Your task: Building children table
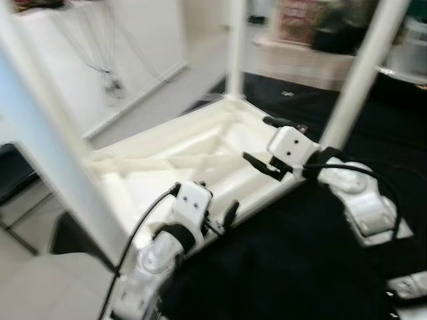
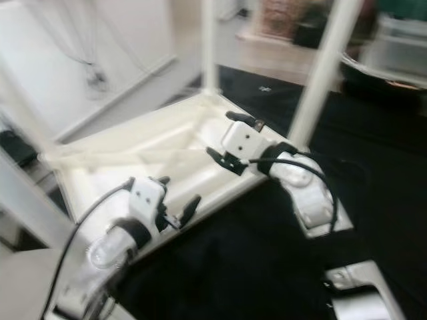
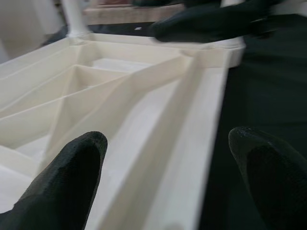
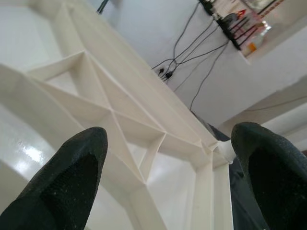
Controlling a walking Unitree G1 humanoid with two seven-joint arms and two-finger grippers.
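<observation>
The upturned white plastic children's table [image 1: 180,157] lies legs-up on black cloth [image 1: 287,267], just ahead of the left claw [image 1: 213,213] and right claw [image 1: 267,143], both open and empty; likely light, stiff, slippery; grip its rim.

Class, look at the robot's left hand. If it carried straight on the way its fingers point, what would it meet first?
Most likely the rim of the upturned table top: the left hand is open and points along that edge. Depth is unclear in these blurred views.
</observation>
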